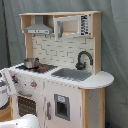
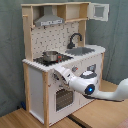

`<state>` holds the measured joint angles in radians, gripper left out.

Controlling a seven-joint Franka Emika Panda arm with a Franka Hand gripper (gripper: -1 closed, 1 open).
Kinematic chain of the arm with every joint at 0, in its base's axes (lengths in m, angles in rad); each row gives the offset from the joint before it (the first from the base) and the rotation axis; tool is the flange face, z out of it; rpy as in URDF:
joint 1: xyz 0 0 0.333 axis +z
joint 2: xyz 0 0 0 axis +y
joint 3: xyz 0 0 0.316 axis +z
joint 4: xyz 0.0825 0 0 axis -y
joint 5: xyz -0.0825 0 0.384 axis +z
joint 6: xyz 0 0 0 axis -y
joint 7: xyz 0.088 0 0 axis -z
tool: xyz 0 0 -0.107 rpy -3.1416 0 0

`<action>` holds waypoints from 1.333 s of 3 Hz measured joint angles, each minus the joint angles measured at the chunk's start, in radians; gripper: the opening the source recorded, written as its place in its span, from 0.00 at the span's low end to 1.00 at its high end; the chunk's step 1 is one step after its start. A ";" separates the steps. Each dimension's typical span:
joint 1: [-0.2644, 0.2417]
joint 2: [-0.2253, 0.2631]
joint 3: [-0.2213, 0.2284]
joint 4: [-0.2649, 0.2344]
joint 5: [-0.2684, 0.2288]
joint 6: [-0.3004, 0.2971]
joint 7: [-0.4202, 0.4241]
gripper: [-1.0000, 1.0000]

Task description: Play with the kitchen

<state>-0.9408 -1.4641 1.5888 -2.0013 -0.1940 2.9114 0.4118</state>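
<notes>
While your pincer (image 2: 59,73) sits at the kitchen (image 2: 60,60) front, grip unreadable, nothing looks done yet.

Both exterior views are evenly, softly lit, with no glare and only faint shadow under the hood (image 1: 39,29). Everything looks slightly blurred throughout; edges look jagged.

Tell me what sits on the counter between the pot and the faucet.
Nothing. Between the pot and the black faucet lies only bare stovetop and the sink edge, seen in both exterior views.
</notes>
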 joint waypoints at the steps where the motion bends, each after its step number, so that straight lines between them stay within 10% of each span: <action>1: 0.000 0.000 0.000 0.000 0.000 0.000 0.101 0.00; 2: 0.001 0.000 0.002 0.000 0.000 0.000 0.106 0.00; 3: 0.001 0.000 0.003 0.000 0.000 0.000 0.106 1.00; 4: 0.027 -0.008 0.012 -0.004 -0.007 -0.033 0.008 1.00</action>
<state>-0.9138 -1.4720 1.6012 -2.0048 -0.2007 2.8783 0.4194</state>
